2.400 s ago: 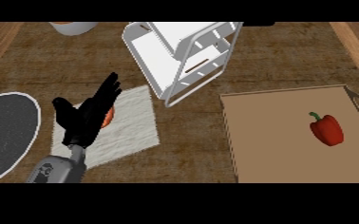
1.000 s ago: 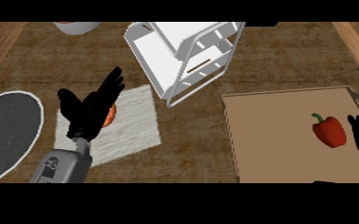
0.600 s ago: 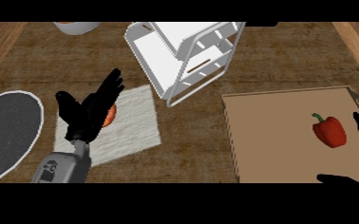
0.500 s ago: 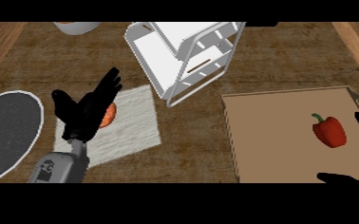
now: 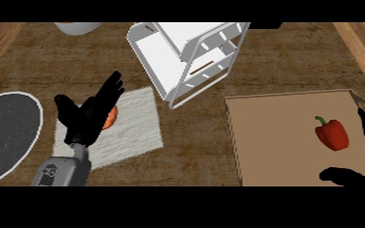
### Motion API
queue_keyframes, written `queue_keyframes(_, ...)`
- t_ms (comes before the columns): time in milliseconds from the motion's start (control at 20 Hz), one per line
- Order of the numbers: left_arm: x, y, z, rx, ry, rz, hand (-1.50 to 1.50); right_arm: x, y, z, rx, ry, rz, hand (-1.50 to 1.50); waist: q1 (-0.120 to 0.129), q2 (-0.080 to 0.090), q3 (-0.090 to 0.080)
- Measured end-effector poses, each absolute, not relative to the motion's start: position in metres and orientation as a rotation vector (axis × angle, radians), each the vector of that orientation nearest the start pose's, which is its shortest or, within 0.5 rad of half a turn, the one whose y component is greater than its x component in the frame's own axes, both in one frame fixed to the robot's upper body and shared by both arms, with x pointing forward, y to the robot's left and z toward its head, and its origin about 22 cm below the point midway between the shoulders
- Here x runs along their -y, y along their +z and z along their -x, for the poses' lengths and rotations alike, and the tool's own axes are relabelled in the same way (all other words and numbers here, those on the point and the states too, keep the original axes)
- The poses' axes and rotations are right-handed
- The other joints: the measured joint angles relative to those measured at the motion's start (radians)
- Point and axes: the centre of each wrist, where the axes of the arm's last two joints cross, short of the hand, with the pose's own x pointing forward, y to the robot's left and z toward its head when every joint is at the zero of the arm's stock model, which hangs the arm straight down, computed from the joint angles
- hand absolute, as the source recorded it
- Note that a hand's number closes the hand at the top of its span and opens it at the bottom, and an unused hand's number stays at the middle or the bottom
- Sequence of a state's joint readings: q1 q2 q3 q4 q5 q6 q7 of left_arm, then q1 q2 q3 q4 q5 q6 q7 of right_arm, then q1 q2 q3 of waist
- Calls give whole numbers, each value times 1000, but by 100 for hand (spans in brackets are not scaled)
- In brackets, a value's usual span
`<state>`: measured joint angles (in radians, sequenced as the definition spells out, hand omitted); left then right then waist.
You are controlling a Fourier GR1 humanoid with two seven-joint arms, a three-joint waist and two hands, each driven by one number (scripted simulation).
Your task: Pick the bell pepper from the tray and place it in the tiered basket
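Red bell pepper [image 5: 332, 135] with a green stem, lying on the brown tray [image 5: 278, 140]. Left hand [image 5: 87, 114] spread wide, fingers up. Right hand [image 5: 343, 176] at the tray's corner, fingers hard to tell.

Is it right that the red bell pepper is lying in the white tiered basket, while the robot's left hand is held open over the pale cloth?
Not quite. The head view shows the bell pepper lying on the brown tray at the right, apart from the white tiered basket. The rest holds: the left hand is open over the pale cloth.
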<state>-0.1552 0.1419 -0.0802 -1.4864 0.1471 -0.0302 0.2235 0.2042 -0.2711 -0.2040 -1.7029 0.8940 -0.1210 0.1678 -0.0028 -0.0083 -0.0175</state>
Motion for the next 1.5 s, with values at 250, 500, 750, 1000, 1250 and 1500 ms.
queue_keyframes(250, -225, 25, -275, 1389, -147, 112, 0, 360, 19, -198, 1112, 561, 1182, -150, 2, 1, 3)
queue_keyframes(500, -224, 28, -278, 1391, -145, 108, 0, 369, 10, -205, 1104, 568, 1166, -150, 0, 1, 2)
queue_keyframes(750, -223, 23, -282, 1392, -150, 116, 0, 372, 3, -218, 1104, 580, 1143, -150, -1, 1, 2)
queue_keyframes(1000, -224, 24, -280, 1388, -141, 117, 0, 374, -2, -221, 1163, 652, 1078, 150, -2, -2, -5)
queue_keyframes(1250, -219, 24, -283, 1395, -151, 118, 0, 374, -7, -222, 1215, 711, 1094, 150, -3, -5, -12)
queue_keyframes(1500, -221, 19, -283, 1390, -140, 115, 0, 367, -11, -221, 1236, 687, 1124, 150, -6, -7, -16)
